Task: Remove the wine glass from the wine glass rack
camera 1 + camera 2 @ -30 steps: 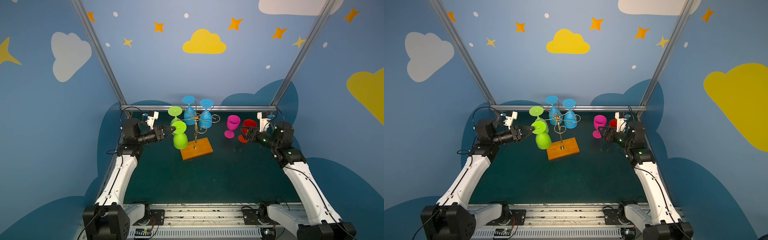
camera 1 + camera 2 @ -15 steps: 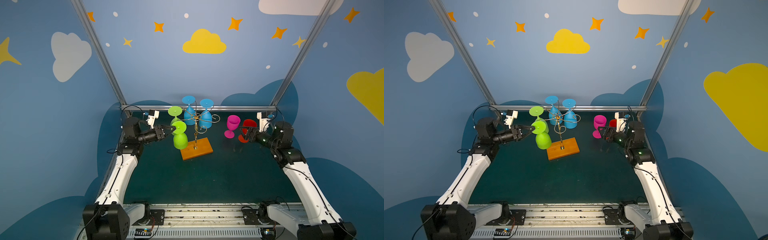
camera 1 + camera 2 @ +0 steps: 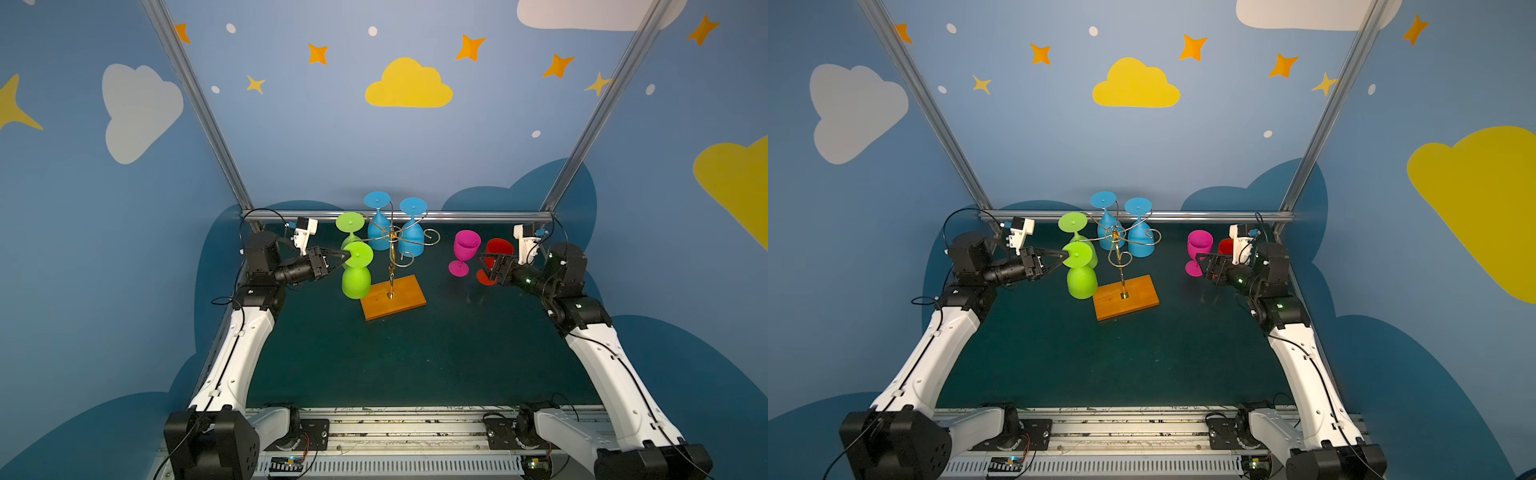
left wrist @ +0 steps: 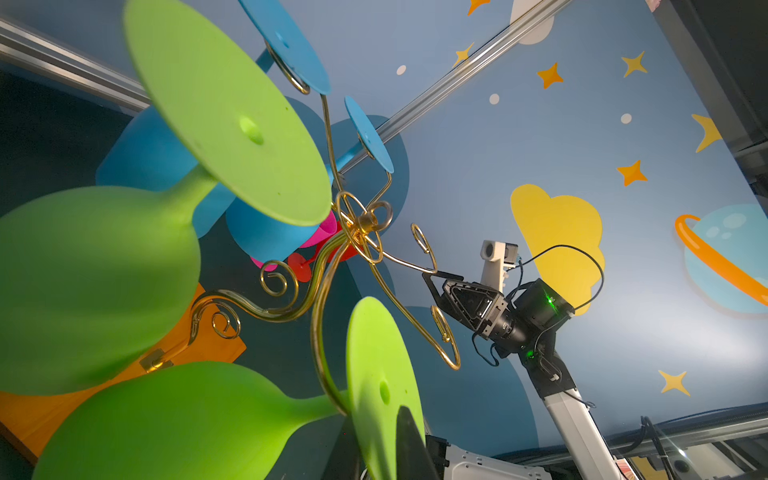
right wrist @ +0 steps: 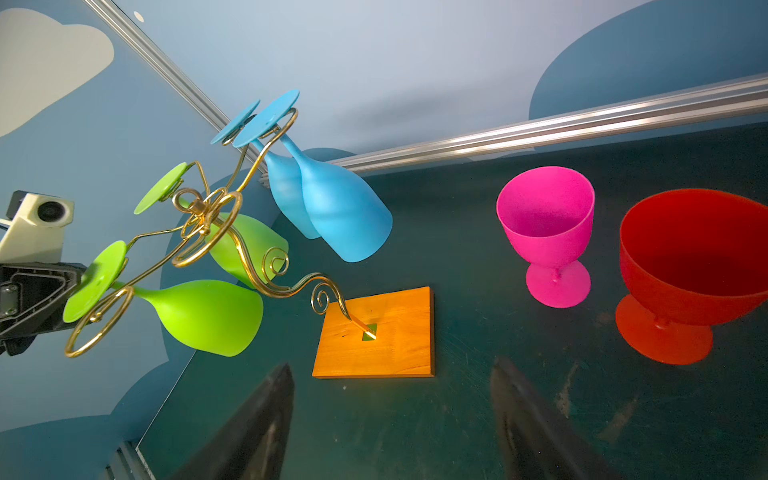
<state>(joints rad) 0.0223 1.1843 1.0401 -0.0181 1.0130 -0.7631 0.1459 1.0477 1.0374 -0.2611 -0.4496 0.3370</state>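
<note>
The near green glass (image 3: pixel 356 282) hangs bowl-down from an arm on the left side of the rack (image 3: pixel 399 300). The left gripper (image 3: pixel 347 259) sits at its foot, jaws narrow about the rim; firm contact cannot be confirmed. The right gripper (image 3: pixel 487 267) hovers well apart, jaws wide and empty, near the red glass (image 3: pixel 498 248) and pink glass (image 3: pixel 466 247) standing on the table (image 3: pixel 415 353).

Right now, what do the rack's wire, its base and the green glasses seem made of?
Wire: polished gold-toned metal, bright glints. Base: varnished orange-brown wood, visible grain. Green glasses: matte, opaque, no glass-like sparkle, so probably plastic or silicone, not certain.
</note>
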